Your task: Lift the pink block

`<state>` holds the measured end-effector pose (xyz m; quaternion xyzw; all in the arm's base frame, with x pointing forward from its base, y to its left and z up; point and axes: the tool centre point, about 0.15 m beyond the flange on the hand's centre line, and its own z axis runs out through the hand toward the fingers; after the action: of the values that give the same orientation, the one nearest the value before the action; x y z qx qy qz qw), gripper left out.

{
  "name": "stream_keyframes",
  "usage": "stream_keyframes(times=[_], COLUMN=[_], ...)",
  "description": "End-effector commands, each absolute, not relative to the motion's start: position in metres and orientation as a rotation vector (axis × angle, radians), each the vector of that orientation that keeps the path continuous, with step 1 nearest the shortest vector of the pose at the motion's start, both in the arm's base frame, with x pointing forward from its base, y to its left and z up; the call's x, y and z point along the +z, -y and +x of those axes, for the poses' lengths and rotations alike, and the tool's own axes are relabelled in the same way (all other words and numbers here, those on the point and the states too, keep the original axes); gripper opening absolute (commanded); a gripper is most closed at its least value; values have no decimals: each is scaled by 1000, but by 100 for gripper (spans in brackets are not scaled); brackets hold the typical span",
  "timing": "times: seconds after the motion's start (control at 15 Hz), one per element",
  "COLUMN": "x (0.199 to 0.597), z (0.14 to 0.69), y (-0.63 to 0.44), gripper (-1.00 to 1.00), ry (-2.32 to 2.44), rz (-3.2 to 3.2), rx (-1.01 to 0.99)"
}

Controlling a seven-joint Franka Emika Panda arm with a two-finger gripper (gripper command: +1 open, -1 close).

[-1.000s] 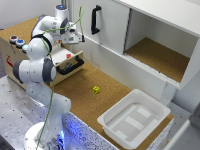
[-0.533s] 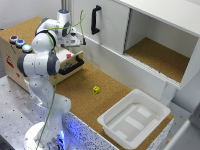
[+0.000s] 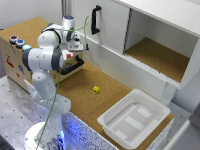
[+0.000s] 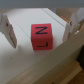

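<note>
Gripper (image 4: 41, 31) astride pink block (image 4: 40, 37), jaws apart

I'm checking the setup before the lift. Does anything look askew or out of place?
Nothing stands out. The pink block sits flat between the open claw's fingers, the yellow cube lies alone on the cork, and the white tray is upright.

Table (image 3: 80, 92): rough, matt, cork-like brown sheet, the same finish lining the cabinet's open compartment (image 3: 162, 57). Cabinet walls (image 3: 112, 25): smooth, matt white panels with a glossy black handle (image 3: 95, 19). Bin (image 3: 134, 119): smooth white plastic, faintly shiny. Robot arm (image 3: 45, 57): glossy white plastic shells. Pink block (image 4: 40, 37): smooth, matt, dark marks printed on its face. Pincer (image 4: 41, 27): pale, notched fingers (image 4: 7, 27). Wooden ledge (image 4: 45, 62): light, plain grain. Yellow cube (image 3: 96, 89): smooth-looking, too small to judge further.
</note>
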<state>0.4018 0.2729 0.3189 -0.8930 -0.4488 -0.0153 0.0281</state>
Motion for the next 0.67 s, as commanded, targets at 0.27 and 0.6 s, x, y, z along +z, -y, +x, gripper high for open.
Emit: stream_keyframes(times=[0.27,0.6], x=[307,312], z=[426,423], y=[-282,-286], gripper=[-100,-100], ry=[1353,1372], rz=[-2805,-2813], rx=[-110,-114])
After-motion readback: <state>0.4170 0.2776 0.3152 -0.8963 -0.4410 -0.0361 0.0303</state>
